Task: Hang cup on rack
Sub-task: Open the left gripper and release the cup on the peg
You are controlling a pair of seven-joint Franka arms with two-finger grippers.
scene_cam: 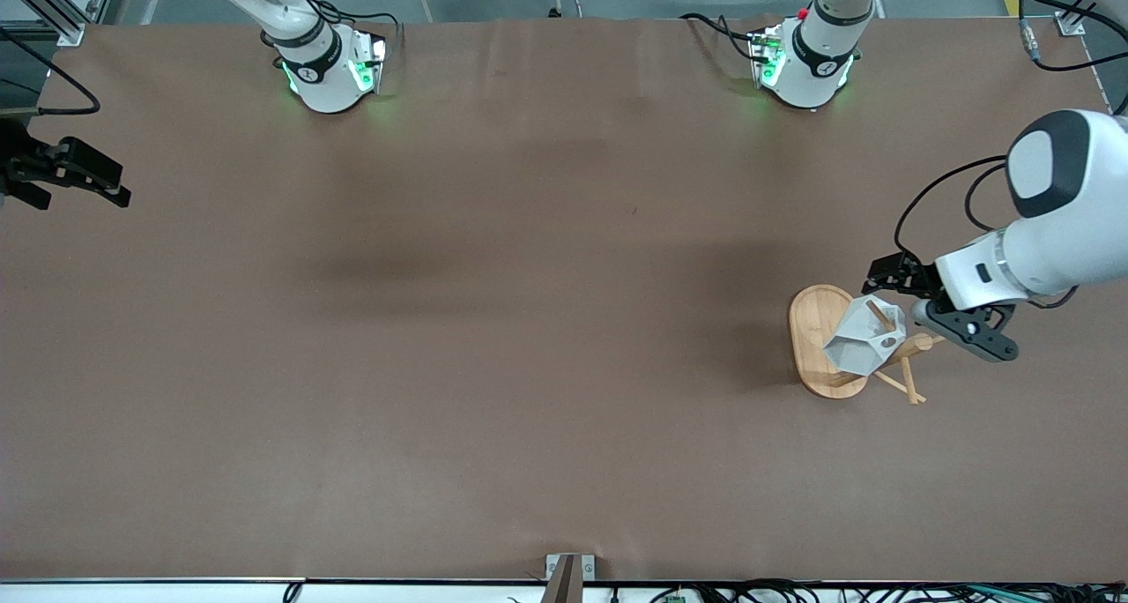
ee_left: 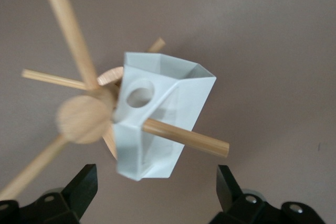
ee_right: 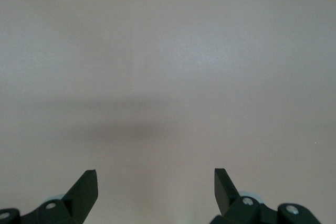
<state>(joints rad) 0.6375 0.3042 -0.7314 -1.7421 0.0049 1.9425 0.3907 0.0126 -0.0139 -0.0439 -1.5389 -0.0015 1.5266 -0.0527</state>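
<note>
At the right arm's end of the bench (scene_cam: 493,259), the right gripper (scene_cam: 84,180) hangs over the brown surface near its edge, waiting; in the right wrist view its two dark fingers (ee_right: 86,190) stand wide apart with only bare bench between them, holding nothing. The middle of the bench carries only soft shadows. Toward the left arm's end stands the rack (scene_cam: 824,343), its oval bamboo base lying flat on the bench and its post rising with thin pegs that spread outward. The cup (scene_cam: 868,338) hangs on the rack, tilted, with one peg passing into it; in the left wrist view the cup (ee_left: 157,116) sits close against the round top of the rack (ee_left: 84,119), a peg runs out past its faceted wall, and the round hole of its blocky handle faces the camera. The other pegs fan out around the post and carry nothing. The left gripper (scene_cam: 916,308) is over the rack's edge, just beside the cup, its arm reaching in from the bench's end. In the left wrist view the left gripper (ee_left: 157,190) shows its fingers (ee_left: 228,184) spread wide to either side of the cup, with a gap on each side, so they grip nothing.
</note>
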